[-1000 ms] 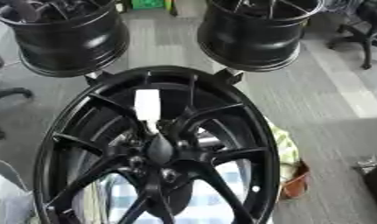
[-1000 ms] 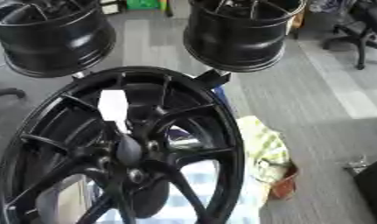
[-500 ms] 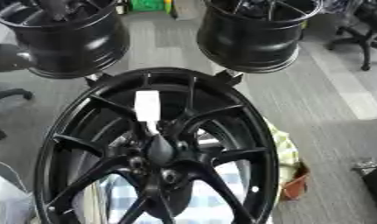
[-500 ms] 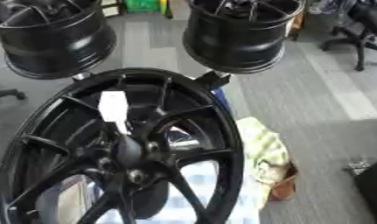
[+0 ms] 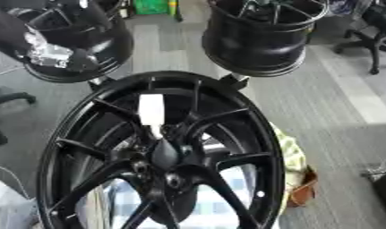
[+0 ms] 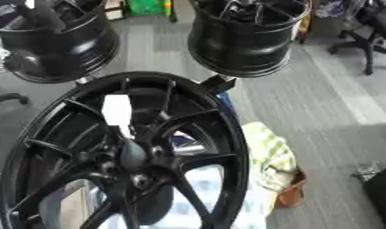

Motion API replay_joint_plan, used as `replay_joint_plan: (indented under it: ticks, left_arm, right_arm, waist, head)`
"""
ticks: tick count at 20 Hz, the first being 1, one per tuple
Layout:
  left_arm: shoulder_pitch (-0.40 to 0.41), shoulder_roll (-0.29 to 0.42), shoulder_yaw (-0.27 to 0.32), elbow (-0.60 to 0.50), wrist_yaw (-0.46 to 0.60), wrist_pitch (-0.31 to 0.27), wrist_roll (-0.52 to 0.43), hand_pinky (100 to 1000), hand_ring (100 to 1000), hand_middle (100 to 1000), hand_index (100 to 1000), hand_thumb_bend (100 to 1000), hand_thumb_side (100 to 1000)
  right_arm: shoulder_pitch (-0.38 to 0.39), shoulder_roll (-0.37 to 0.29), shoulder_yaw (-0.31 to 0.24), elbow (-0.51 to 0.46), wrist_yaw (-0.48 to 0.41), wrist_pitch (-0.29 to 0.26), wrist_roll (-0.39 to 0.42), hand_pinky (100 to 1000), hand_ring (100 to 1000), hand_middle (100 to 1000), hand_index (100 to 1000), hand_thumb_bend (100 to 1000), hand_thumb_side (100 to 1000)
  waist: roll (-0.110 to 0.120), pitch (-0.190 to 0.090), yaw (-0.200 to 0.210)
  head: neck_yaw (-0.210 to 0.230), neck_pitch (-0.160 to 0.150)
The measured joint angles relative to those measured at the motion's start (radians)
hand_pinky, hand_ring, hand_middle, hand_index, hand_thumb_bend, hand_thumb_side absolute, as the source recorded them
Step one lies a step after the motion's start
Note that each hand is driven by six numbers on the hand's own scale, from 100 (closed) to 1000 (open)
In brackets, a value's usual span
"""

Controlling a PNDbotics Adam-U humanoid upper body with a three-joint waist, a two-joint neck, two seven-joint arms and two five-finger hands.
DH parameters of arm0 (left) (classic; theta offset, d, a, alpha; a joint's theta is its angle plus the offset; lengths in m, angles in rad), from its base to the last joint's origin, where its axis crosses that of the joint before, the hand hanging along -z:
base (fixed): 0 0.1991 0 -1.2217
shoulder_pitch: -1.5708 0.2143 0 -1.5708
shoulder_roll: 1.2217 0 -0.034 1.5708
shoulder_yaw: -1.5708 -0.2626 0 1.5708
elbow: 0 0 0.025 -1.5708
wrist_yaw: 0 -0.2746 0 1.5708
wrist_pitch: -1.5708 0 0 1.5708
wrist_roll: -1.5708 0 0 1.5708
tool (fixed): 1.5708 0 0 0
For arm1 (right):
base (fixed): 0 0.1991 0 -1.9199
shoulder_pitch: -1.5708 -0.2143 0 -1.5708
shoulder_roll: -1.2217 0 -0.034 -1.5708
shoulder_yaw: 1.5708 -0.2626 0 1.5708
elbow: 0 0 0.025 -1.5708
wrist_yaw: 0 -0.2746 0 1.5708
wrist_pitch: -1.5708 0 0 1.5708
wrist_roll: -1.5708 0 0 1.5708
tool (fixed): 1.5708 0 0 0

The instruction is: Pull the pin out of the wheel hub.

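the left hand [image 5: 47, 47] has come in at the upper left, above the wheel hub [image 5: 168, 156], its fingers unclear. the white pin [image 5: 151, 109] still stands in the hub, untouched; reaching looks underway.

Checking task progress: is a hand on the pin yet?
No, the white pin stands in the wheel hub with no hand touching it.

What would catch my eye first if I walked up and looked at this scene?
A large glossy black spoked wheel fills the foreground, with a white rectangular pin handle sticking up just above its hub. Behind it, two more black wheel rims stand side by side on the grey carpet. In the upper left corner something black with a silver part shows in front of the left rim.
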Motion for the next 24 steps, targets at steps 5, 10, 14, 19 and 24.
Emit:
replay_joint_plan:
  ticks: [5, 10, 14, 19, 24]
  left_arm:
    - [-0.015, -0.061, -0.031, 0.066, -0.057, 0.022, -0.007, 833, 881, 758, 873, 525, 630]
    - [-0.015, -0.113, -0.049, 0.123, -0.108, 0.035, -0.031, 842, 894, 769, 882, 550, 629]
    - [-0.015, -0.137, -0.054, 0.15, -0.112, 0.029, -0.058, 847, 902, 775, 885, 558, 642]
    - [-0.016, -0.142, -0.063, 0.143, -0.084, 0.017, -0.087, 856, 909, 780, 890, 548, 673]
    - [-0.026, -0.142, -0.069, 0.106, -0.053, 0.027, -0.094, 849, 901, 764, 877, 553, 658]
  right_arm:
    - [-0.008, 0.009, 0.0, 0.004, 0.0, -0.001, -0.002, 780, 729, 689, 784, 428, 335]
    - [-0.014, 0.021, -0.002, 0.015, 0.0, -0.002, -0.006, 778, 728, 688, 784, 427, 333]
    - [-0.019, 0.029, -0.003, 0.026, 0.0, -0.002, -0.012, 778, 727, 688, 783, 426, 333]
    - [-0.023, 0.031, -0.003, 0.032, 0.0, 0.0, -0.017, 778, 727, 687, 783, 425, 334]
    - [-0.023, 0.038, -0.003, 0.037, 0.0, 0.001, -0.018, 777, 726, 687, 782, 423, 335]
  waist:
    - [0.002, -0.001, -0.002]
    - [0.003, -0.001, -0.007]
    - [0.004, -0.001, -0.007]
    - [0.005, -0.001, -0.007]
    - [0.005, -0.007, -0.005]
  head:
    - [0.0, 0.001]
    - [0.0, 0.001]
    - [0.0, 0.001]
    - [-0.001, 0.002]
    - [-0.005, 0.009]
